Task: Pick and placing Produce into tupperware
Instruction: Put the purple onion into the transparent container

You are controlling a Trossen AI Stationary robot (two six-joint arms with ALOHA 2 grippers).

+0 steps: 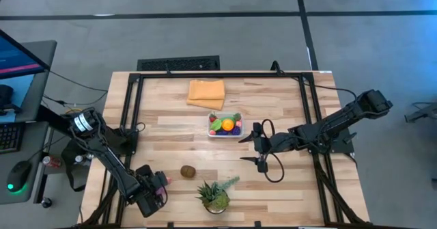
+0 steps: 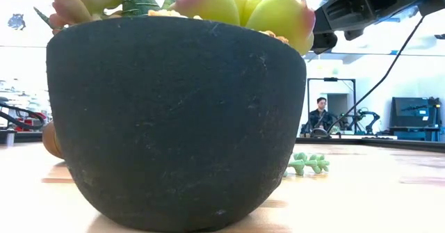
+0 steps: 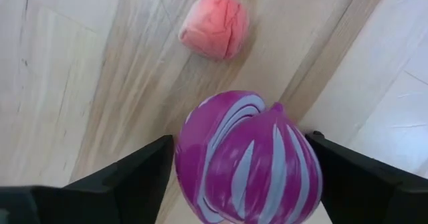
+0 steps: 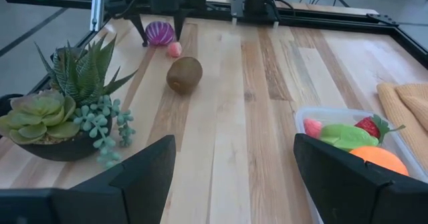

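Observation:
A striped purple-and-white piece of produce (image 3: 247,164) rests on the wood near the table's front left corner. My left gripper (image 3: 239,138) points straight down over it, open, with one finger on each side. A small pink piece (image 3: 214,23) lies just beyond it, and a brown kiwi (image 4: 184,75) sits farther toward the middle. The clear tupperware (image 1: 210,132) at mid-table holds green, orange, red and purple produce (image 1: 227,124). My right gripper (image 1: 241,150) hangs open just right of the tub, holding nothing. My left gripper comes at the striped purple piece from above, its fingers (image 3: 144,174) close beside the piece's two opposite sides (image 3: 190,150). The piece sits on the table. I cannot tell whether the fingers touch it.
A potted succulent (image 1: 216,195) in a dark bowl (image 2: 174,122) stands near the front edge, right of the kiwi. A folded orange cloth (image 1: 206,93) lies behind the tub. Black frame rails (image 1: 133,113) run along the table's sides. Bare wood lies between kiwi and tub.

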